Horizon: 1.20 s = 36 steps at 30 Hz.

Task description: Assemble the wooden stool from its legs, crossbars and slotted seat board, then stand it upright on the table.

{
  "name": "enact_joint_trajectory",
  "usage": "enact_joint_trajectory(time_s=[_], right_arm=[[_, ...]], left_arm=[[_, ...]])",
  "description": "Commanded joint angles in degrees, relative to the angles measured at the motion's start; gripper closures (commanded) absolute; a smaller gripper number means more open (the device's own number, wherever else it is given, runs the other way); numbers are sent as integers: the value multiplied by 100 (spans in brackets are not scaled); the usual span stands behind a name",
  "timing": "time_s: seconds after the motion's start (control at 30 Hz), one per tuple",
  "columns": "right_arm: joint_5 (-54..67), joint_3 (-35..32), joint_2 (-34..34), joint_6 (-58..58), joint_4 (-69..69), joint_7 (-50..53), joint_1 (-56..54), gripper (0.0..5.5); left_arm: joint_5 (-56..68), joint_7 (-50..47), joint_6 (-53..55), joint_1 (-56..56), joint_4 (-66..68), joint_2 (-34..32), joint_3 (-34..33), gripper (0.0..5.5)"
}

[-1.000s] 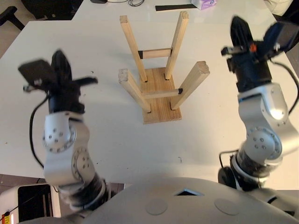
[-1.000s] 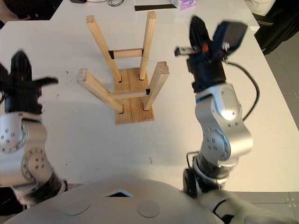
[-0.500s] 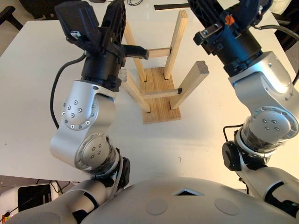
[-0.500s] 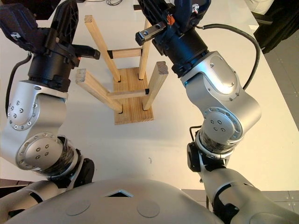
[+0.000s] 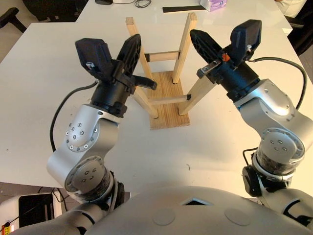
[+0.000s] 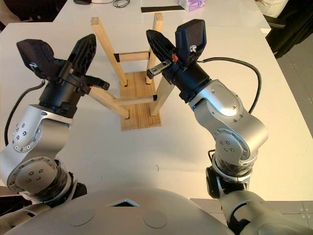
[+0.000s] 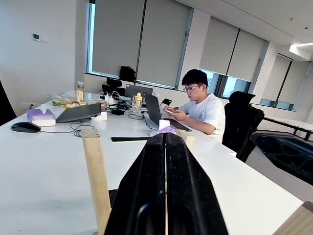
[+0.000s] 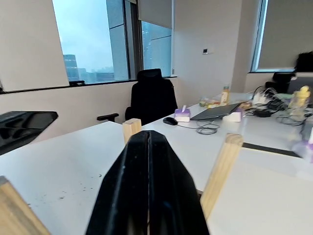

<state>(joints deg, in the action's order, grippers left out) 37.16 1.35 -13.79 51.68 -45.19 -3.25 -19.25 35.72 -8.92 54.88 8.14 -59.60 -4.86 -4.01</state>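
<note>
Looking down over the white table (image 5: 54,103), I see the wooden stool (image 5: 166,73) lying upside down, its slotted seat board (image 5: 169,113) flat on the tabletop. All four legs rise from that board. The two far legs (image 5: 185,46) are joined above the board by a crossbar (image 5: 164,55), and a second crossbar (image 5: 168,99) links the two near legs close over the board. The near-right leg (image 5: 204,87) leans outward from the board's right edge. The near-left leg (image 6: 105,98) slants out past the board's left edge and is partly hidden behind my left arm. My left gripper (image 5: 135,43) hangs above the board's left side, just beside the far-left leg (image 5: 131,27). Its fingers (image 7: 164,186) are pressed together along a thin seam with nothing between them. My right gripper (image 5: 195,38) sits above the board's right side, over the near-right leg and close to the far-right one. It is likewise clenched on nothing, its fingers (image 8: 146,186) meeting in a single line. I cannot tell whether either gripper touches the wood. Beyond the board's far edge, a black strip (image 5: 183,8) and a purple box (image 5: 213,4) lie well apart from the stool.
</note>
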Motion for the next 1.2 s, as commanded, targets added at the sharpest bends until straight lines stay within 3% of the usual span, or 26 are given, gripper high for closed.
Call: enact_joint_trajectory(time_s=[0.03, 0.13, 0.2, 0.33, 0.4, 0.47, 0.6, 0.73, 0.83, 0.93, 1.1, 1.2], right_arm=[[262, -19, 264, 112, 325, -27, 66, 550], [819, -665, 569, -97, 419, 171, -442, 550], [1618, -1393, 748, -363, 679, 525, -1043, 550], [2623, -2360, 282, -644, 1385, 705, -1893, 550], [2320, -2402, -290, -567, 1774, 353, -1731, 550], [1455, -1839, -1083, -720, 2228, -651, -995, 550], [-511, -242, -2211, -2224, 3131, -2568, 410, 550], [-1056, 332, -2107, -3141, 3943, -3680, 536, 550], [-1145, 543, -2022, -3516, 4492, -4539, 315, 550], [-1159, 812, -1982, -3816, 5287, -5795, -260, 550], [-1182, 1211, -1815, -3809, 5998, -7244, -1099, 550], [-1286, 1298, -1656, -3901, 6310, -7593, -1334, 550]], left_arm=[[-58, -64, 283, -283, 493, -25, 144, 548], [97, -116, -180, 181, 477, 173, -313, 548], [630, -328, -618, 850, 535, 328, -956, 548], [2403, -705, -1336, 1713, 1078, -12, -2236, 548], [3103, -513, -1424, 1464, 1455, -402, -2658, 548], [3123, 367, -1167, 318, 1957, -894, -2865, 548], [1957, 2625, -1155, -2188, 2901, -1829, -2024, 548], [1057, 4372, -1513, -3640, 2903, -2827, -843, 548], [752, 5015, -1757, -3616, 2786, -3018, -296, 548], [199, 5337, -2155, -2774, 3140, -2910, 401, 548], [-402, 5415, -2527, -1740, 3680, -2776, 879, 548], [-872, 5530, -2871, -1478, 4206, -2899, 1008, 548]])
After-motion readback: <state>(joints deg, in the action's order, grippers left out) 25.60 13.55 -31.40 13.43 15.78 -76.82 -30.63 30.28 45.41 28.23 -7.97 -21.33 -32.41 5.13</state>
